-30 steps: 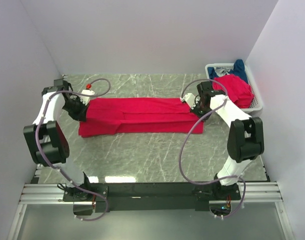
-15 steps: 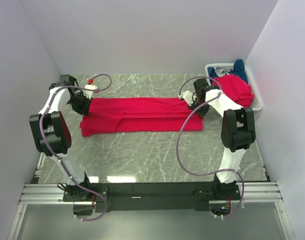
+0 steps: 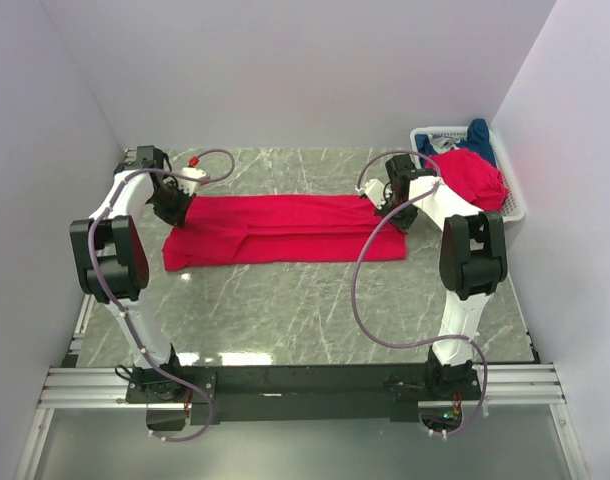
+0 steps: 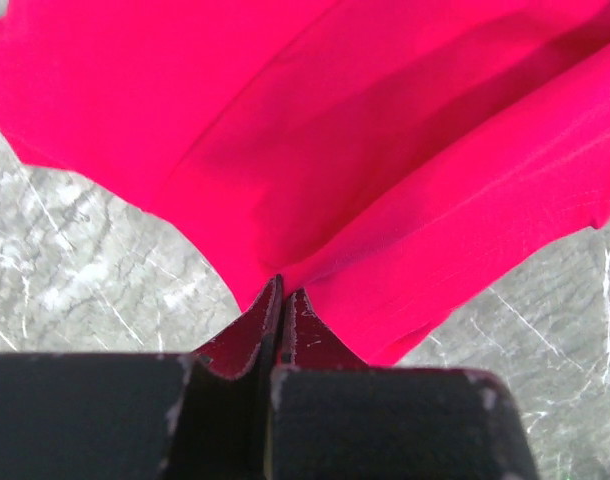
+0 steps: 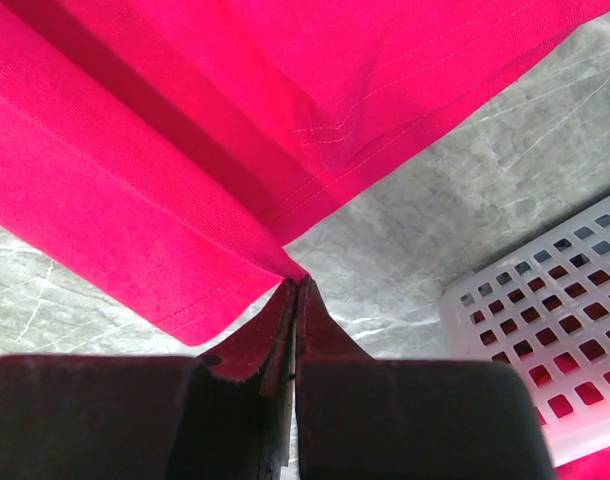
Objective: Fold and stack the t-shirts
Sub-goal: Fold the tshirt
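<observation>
Across the table (image 3: 285,310), red t-shirt (image 3: 285,228) shifted farther back, left gripper (image 3: 177,210) and right gripper (image 3: 388,205) pinching its ends.

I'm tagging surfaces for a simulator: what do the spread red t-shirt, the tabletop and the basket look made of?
The red t-shirt: soft knit cloth, matte, probably cotton; it creases, with stitched hems. The tabletop: grey marble-look surface, veined, slightly glossy; stone or laminate, unclear. The basket: white rigid plastic, judging by its moulded square mesh.
</observation>
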`<state>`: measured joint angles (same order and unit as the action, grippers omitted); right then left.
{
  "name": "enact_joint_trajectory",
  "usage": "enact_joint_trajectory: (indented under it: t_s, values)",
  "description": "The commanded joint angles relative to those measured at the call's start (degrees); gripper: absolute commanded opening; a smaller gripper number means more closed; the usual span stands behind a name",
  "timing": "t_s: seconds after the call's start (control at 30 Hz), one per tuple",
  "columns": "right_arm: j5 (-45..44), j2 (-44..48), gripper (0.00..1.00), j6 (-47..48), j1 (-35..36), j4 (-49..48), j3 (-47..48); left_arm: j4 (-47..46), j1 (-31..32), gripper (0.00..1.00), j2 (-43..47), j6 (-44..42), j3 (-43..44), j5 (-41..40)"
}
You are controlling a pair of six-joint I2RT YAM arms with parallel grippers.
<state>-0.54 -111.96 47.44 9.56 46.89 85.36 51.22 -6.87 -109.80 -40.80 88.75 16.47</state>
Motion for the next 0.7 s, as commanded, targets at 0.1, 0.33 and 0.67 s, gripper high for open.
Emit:
enact_joint_trajectory:
  t_s: [0.1, 0.33, 0.67]
  values:
    - [-2.10, -1.15, 0.00, 0.28, -0.86, -0.93, 1.74, -1.56, 0.90, 0.01, -1.29, 0.81, 2.92, -1.97]
    - [-2.11, -1.51, 0.40, -2.87, -1.38, -0.76, 3.67, -1.22, 0.37, 0.28, -3.14, 2.65, 5.02, -1.80]
    - [17.22, 6.22, 0.45, -17.55, -7.71, 11.81, 6.94, 0.99, -10.35, 0.53, 9.33, 3.79, -6.12, 10.68]
